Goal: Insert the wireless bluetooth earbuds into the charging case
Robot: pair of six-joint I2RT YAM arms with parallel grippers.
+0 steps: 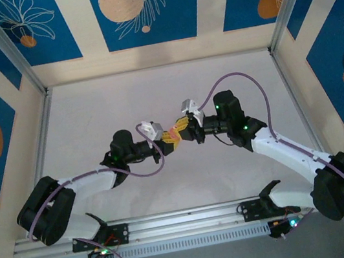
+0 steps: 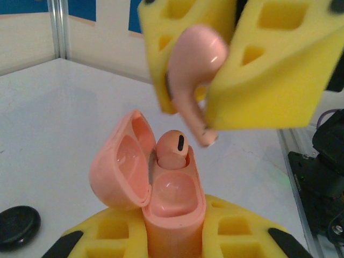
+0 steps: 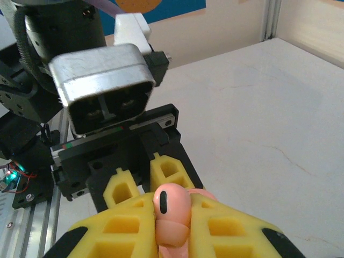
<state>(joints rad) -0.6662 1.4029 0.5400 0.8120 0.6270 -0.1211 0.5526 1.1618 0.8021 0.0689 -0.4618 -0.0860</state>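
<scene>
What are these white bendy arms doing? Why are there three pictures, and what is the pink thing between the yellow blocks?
These are two robot arms bolted to a white table. One picture looks down from above, where the arms meet in the middle. The other two come from small cameras on each arm's wrist, so you see things up close. The yellow blocks are soft pads on each arm's pincer, which is its grabbing part. The left pincer is shut on a pink charging case with its lid open. One pink earbud already sits inside. The right pincer is shut on the other earbud, close to the case with its stem pointing down. Nothing lies on the table nearby.
</scene>
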